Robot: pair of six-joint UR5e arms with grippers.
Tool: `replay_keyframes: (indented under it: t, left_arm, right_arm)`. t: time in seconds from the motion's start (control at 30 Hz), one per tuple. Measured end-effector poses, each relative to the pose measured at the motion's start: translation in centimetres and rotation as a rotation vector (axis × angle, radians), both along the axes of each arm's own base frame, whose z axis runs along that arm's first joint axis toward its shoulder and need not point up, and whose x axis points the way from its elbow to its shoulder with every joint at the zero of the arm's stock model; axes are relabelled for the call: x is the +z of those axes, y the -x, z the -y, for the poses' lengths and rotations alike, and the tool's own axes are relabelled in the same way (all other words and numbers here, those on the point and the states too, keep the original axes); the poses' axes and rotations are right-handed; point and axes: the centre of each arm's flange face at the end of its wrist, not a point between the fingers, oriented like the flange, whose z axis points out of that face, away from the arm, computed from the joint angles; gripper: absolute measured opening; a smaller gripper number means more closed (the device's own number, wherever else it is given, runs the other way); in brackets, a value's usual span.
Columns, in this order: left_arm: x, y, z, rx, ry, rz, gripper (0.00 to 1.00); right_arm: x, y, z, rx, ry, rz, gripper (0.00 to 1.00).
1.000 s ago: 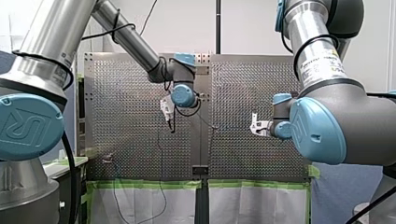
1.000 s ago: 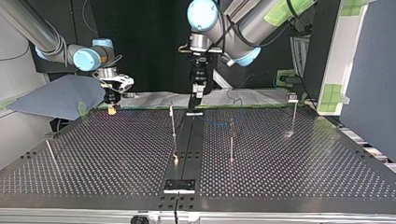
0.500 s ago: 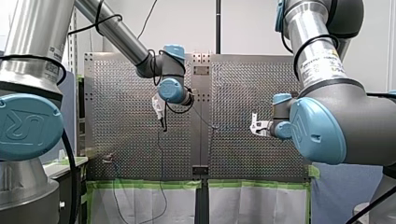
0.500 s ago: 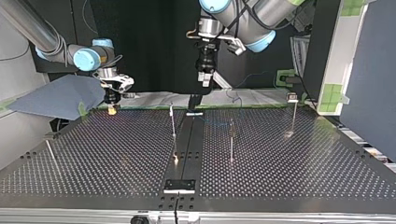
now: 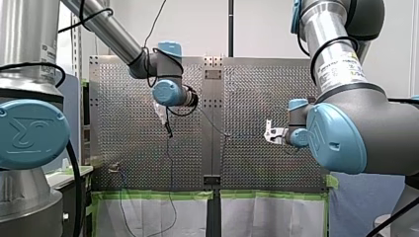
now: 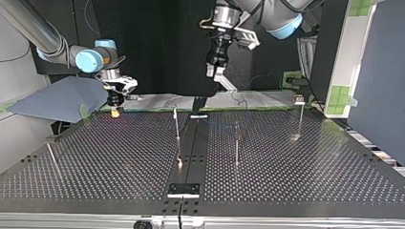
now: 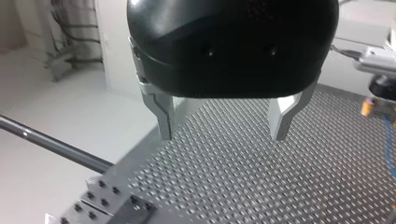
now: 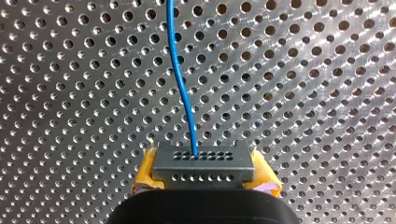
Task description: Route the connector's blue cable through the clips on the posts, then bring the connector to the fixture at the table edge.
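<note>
A grey connector (image 8: 203, 163) with rows of small holes sits between the yellow pads (image 8: 144, 176) of my right gripper (image 8: 204, 179), which is shut on it just above the perforated plate. Its blue cable (image 8: 180, 79) runs away over the plate. In the top view my right gripper (image 6: 114, 111) hangs low at the far left, and the cable (image 6: 220, 125) shows faintly near the middle posts (image 6: 236, 143). My left gripper (image 7: 223, 136) is open with nothing between its metal fingers (image 7: 164, 122). It hangs high over the far middle of the table (image 6: 216, 76).
Thin posts stand at the top view's centre (image 6: 177, 125), right (image 6: 301, 117) and left (image 6: 51, 157). A dark strip runs down the middle to a black plate (image 6: 184, 189) at the near edge. A blue-grey cloth (image 6: 57, 98) lies beyond the far left corner.
My left arm has lifted its open gripper up from the table's far middle, drifting left in the front view. My right arm and the connector have not moved.
</note>
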Motion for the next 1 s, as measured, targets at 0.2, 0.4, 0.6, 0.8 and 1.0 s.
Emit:
replay_keyframes:
  t: [0.2,0.4,0.6,0.8,1.0]
  left_arm:
    - [-0.6,0.6,-0.8,-0.028,0.019,0.016,1.00]
    - [-3.8,1.0,-1.6,-0.028,0.023,-0.022,1.00]
    - [-6.2,2.1,-2.8,-0.027,-0.022,-0.061,1.00]
    - [-7.1,2.6,-3.6,-0.023,-0.044,-0.079,1.00]
    - [-7.1,2.3,-3.8,-0.013,-0.042,-0.071,1.00]
  right_arm:
    - [0.0,0.0,0.0,0.001,-0.002,-0.001,0.00]
    - [0.0,0.0,-0.1,0.001,-0.003,-0.001,0.00]
    - [0.0,0.0,0.0,0.001,-0.002,-0.001,0.00]
    - [0.0,-0.1,-0.1,0.001,-0.002,-0.002,0.00]
    - [0.0,-0.2,-0.1,0.003,0.000,-0.002,0.00]
